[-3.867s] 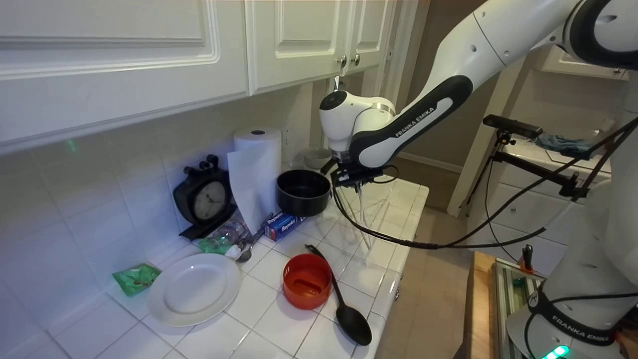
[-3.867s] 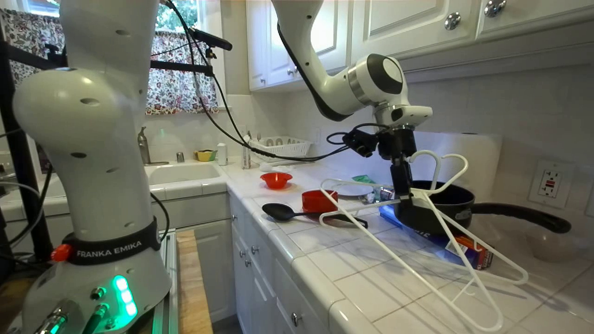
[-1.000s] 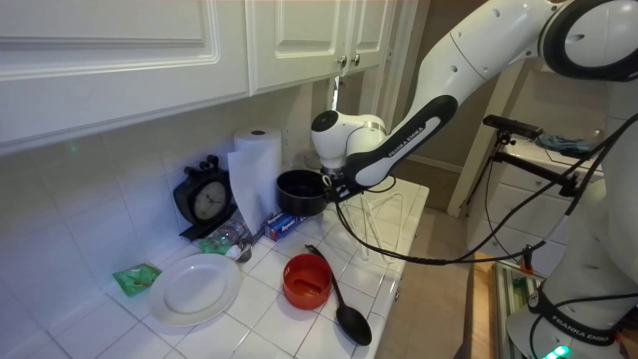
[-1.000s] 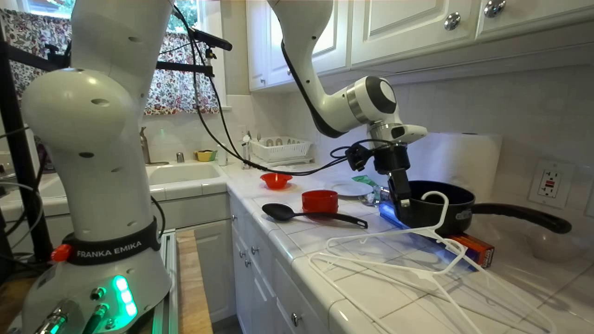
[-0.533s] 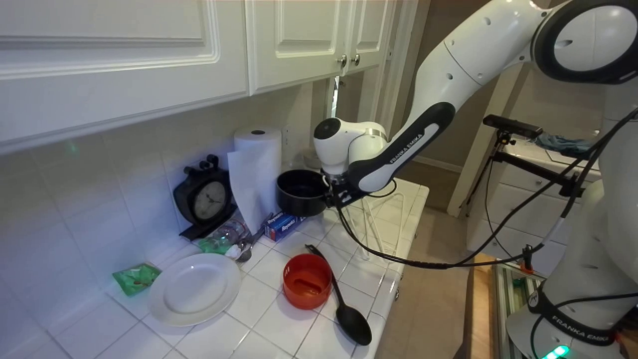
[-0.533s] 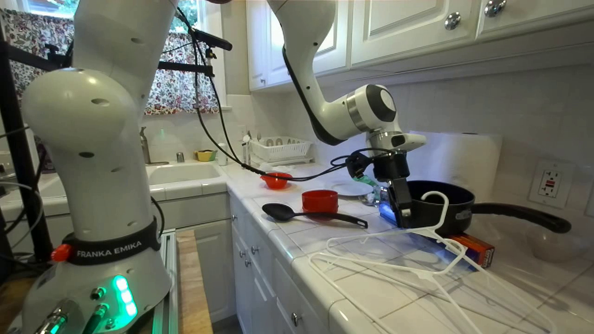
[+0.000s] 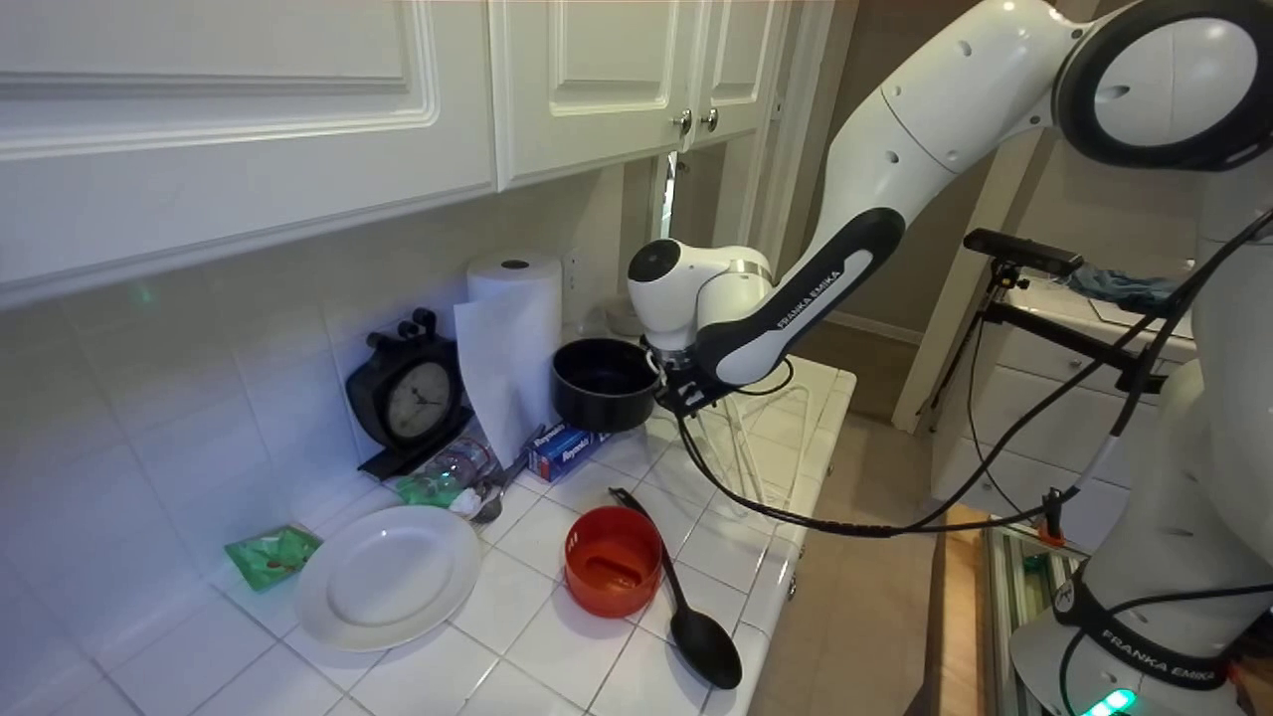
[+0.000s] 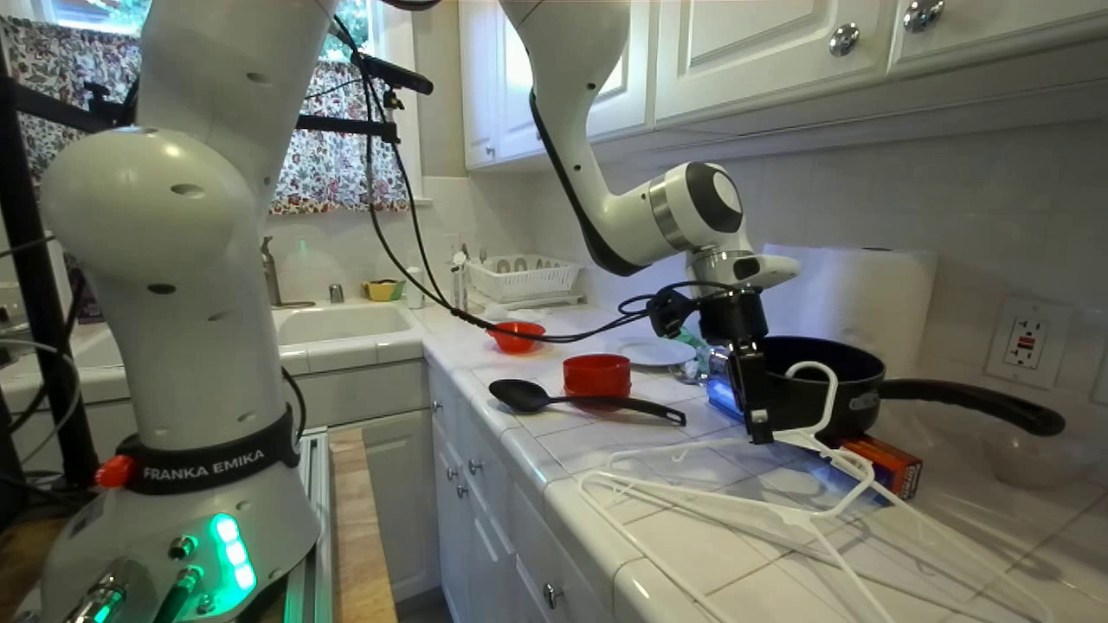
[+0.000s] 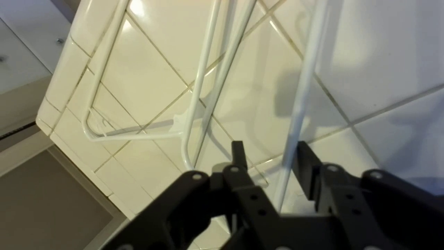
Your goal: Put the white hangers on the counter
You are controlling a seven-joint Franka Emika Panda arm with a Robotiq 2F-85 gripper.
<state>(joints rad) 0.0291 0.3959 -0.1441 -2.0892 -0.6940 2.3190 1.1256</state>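
White hangers (image 9: 302, 93): laid overlapping on the white tiled counter (image 7: 527, 666), just in front of the black pot (image 8: 861, 402) in an exterior view.
Claw (image 9: 271, 147): poised beside the pot, its fingers (image 9: 238, 154) parted partway; a hanger bar is seen between them, close to one finger, with a gap left by the other; whether the bar is touched cannot be told.
Blue box (image 7: 562, 452): seen below the pot, partly hidden.
Paper roll (image 7: 515, 343): stood upright, left of the pot in an exterior view.
Red cup (image 8: 597, 372): set left of the pot in an exterior view, the black spoon (image 8: 523, 395) laid alongside.
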